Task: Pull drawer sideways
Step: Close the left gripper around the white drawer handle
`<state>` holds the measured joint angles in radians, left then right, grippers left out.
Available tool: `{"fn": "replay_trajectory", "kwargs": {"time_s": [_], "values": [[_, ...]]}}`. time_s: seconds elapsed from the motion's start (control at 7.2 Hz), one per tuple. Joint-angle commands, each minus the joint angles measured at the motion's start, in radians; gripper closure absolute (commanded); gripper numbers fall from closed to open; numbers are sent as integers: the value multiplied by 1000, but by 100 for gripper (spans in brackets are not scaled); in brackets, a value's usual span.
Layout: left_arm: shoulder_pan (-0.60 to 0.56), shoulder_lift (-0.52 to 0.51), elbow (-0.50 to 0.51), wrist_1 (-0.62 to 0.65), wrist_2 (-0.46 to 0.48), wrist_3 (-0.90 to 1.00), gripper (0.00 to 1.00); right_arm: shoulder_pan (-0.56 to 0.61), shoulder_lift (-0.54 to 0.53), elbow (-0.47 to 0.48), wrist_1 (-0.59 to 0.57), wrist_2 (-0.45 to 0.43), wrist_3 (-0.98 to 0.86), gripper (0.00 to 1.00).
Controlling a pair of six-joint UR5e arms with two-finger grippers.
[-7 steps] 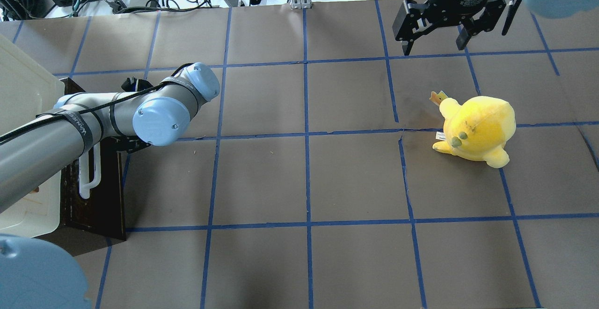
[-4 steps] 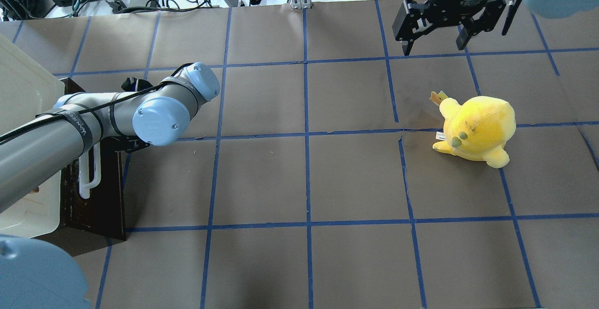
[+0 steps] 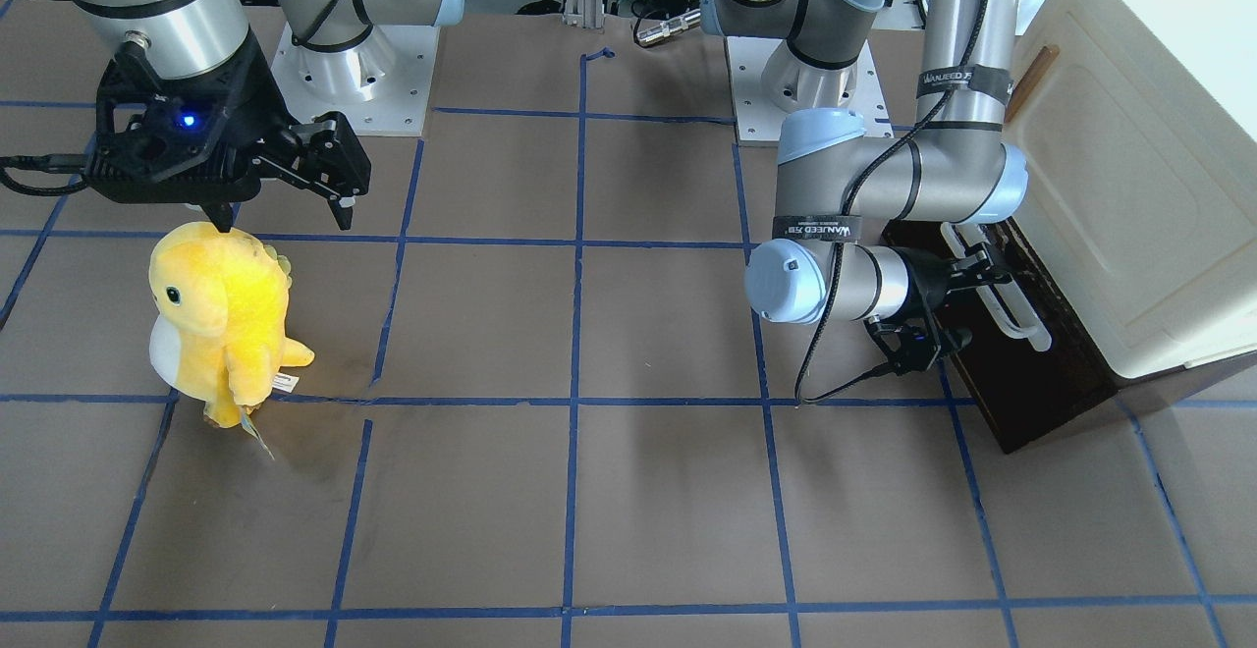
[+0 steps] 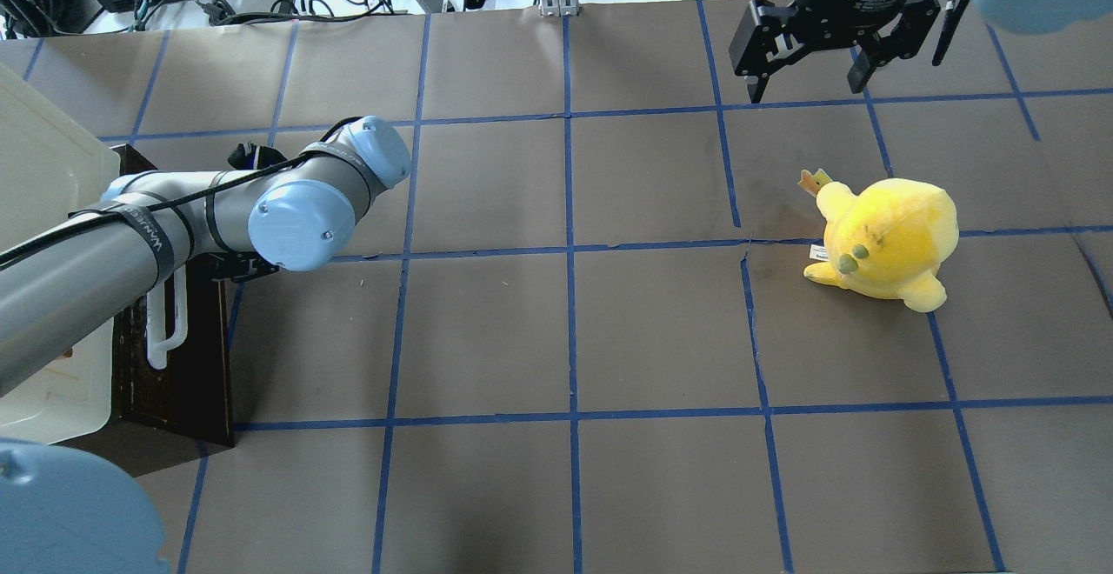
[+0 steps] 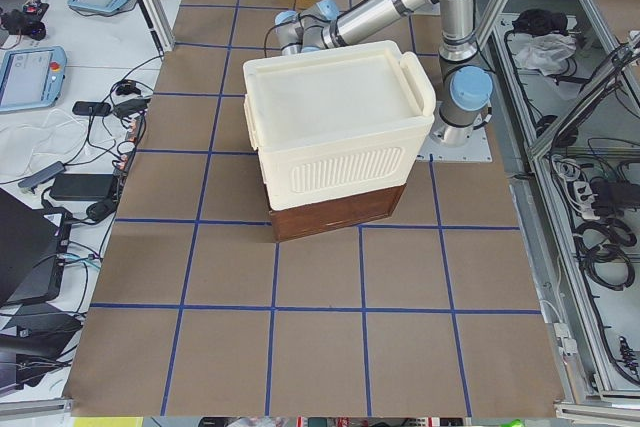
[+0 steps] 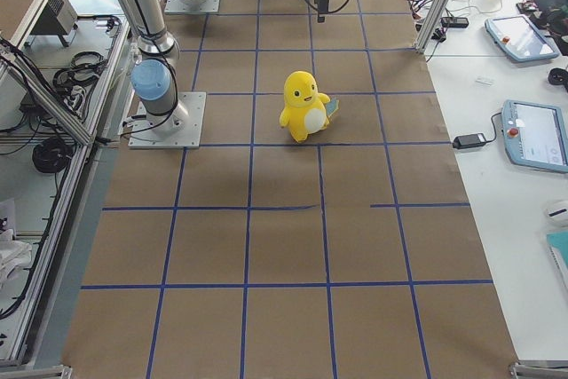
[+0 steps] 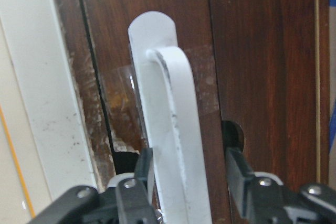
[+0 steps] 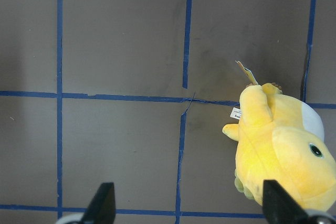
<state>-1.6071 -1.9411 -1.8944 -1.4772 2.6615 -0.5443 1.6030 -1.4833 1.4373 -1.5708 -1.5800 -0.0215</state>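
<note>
Drawer (image 7: 252, 51) sits under the cream box (image 3: 1129, 187) at the left end of the bench (image 3: 589, 491), so squeeze your left gripper (image 7: 189, 170) (now spread open around the white handle (image 7: 168, 103)) tight, then pull straight sideways, slowly.

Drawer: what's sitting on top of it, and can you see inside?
A cream-white cabinet sits on the drawer, covering it. Only its dark front and white handle show; the inside is hidden.

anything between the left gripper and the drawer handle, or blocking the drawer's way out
Nothing visible. The left gripper straddles the white handle of the drawer, and the only loose thing, the yellow plush, sits far across the table.
</note>
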Motion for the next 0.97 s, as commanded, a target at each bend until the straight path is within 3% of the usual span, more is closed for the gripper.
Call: {"fn": "replay_trajectory", "kwargs": {"time_s": [0.0, 0.83], "values": [[-1, 1, 0, 0, 0, 1, 55, 0, 0, 0, 0, 0, -1, 0], [-1, -2, 0, 0, 2, 3, 62, 0, 0, 0, 0, 0, 0, 0]]}}
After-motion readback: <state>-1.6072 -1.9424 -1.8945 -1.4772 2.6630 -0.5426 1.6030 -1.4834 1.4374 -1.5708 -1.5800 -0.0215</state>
